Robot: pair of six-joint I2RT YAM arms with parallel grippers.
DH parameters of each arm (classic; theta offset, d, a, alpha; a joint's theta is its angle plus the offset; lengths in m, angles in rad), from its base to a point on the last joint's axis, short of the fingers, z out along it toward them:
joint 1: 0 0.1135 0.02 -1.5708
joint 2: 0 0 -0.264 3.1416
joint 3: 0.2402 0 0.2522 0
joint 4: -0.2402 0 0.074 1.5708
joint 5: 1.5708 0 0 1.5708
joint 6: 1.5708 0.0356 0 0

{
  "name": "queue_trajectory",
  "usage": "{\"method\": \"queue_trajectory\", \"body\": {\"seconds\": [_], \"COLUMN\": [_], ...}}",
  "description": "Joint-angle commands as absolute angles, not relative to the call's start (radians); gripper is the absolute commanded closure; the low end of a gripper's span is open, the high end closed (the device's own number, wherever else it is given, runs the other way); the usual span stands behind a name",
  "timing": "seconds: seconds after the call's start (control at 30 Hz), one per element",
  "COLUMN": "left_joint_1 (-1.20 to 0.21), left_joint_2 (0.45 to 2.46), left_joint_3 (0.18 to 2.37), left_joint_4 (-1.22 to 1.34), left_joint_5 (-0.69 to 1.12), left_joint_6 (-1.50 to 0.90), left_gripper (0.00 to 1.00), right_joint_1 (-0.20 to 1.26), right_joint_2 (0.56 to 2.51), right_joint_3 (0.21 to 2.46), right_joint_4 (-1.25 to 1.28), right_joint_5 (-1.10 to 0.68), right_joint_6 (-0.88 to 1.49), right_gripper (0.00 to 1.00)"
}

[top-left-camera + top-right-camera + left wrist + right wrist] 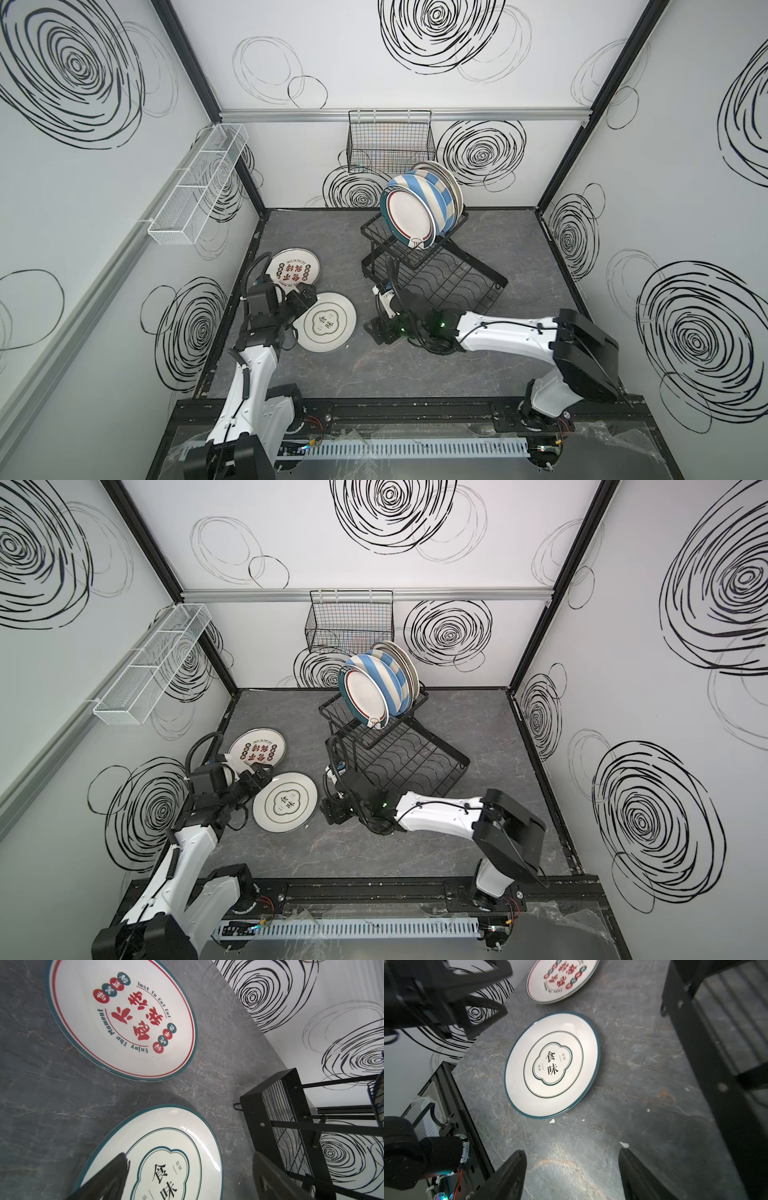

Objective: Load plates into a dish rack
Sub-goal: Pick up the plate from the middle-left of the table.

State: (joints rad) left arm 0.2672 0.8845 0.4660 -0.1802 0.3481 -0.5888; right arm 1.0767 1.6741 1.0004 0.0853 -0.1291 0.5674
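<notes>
Two plates lie flat on the grey table. The black-script plate (328,321) (285,801) (552,1065) is nearer, and the red-character plate (295,268) (122,1018) lies behind it. My left gripper (306,293) (190,1154) hovers open over the script plate's (158,1157) left edge, one finger over the plate and one past its rim. My right gripper (376,332) (571,1151) stands open just right of that plate, with only bare table between its fingers. The black dish rack (453,282) (411,762) holds several upright plates in its upper basket. The teal-red rim plate (409,216) is in front and a blue-striped one (436,195) behind.
A black grid wall basket (390,141) hangs on the back wall behind the rack. A long white mesh basket (199,183) hangs on the left wall. Small white chips (552,1120) lie on the table by the script plate. Walls enclose three sides.
</notes>
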Motion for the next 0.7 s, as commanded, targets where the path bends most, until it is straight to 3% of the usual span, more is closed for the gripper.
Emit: {"method": "queue_trajectory", "body": {"seconds": [0.0, 0.33, 0.67], "left_joint_1": [0.308, 0.366, 0.374], "left_joint_2": [0.885, 0.918, 0.928], "left_joint_3": [0.517, 0.538, 0.534], "left_joint_4": [-0.171, -0.152, -0.138], "left_joint_5": [0.438, 0.488, 0.507], "left_joint_6": [-0.533, -0.485, -0.485], "left_gripper": [0.04, 0.04, 0.04], "right_joint_1": [1.064, 0.988, 0.974], "right_joint_2": [1.761, 1.984, 2.101], "right_joint_3": [1.058, 1.137, 1.213], "right_joint_4": [0.204, 0.268, 0.278], "right_joint_5": [-0.204, -0.333, -0.402], "right_joint_6": [0.682, 0.736, 0.73], "right_gripper": [0.25, 0.26, 0.35]}}
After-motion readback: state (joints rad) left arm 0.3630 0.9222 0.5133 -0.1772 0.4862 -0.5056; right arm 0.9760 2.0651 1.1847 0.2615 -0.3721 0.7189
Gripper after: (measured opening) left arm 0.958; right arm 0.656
